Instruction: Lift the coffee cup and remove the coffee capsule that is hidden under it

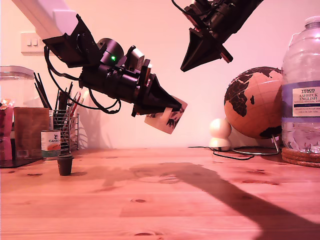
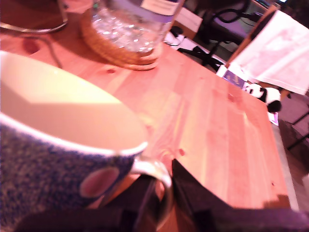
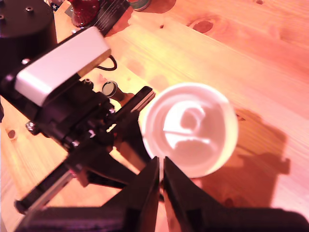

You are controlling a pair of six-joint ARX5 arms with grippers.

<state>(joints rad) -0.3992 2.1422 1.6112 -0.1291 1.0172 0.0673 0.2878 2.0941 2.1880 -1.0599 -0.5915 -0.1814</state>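
Observation:
The coffee cup (image 1: pixel 167 120), a white mug with dark drawings, hangs tilted well above the wooden table (image 1: pixel 165 205). My first gripper (image 1: pixel 172 107) is shut on its loop handle; the first wrist view shows the handle (image 2: pixel 161 176) between the dark fingers (image 2: pixel 193 193) and the mug's rim (image 2: pixel 63 135) close up. The coffee capsule (image 1: pixel 65 164), small and dark, stands uncovered on the table at the exterior view's left. My second gripper (image 1: pixel 184 67) is high near the top of the exterior view, shut and empty, above the mug's white inside (image 3: pixel 190 128).
A small tin can (image 1: pixel 50 142) and a wire pen holder (image 1: pixel 67 125) stand behind the capsule. At the exterior view's right are a globe (image 1: pixel 252 102), a white ball lamp (image 1: pixel 220 132) with a cable, and a large water bottle (image 1: pixel 301 90) on a cork coaster.

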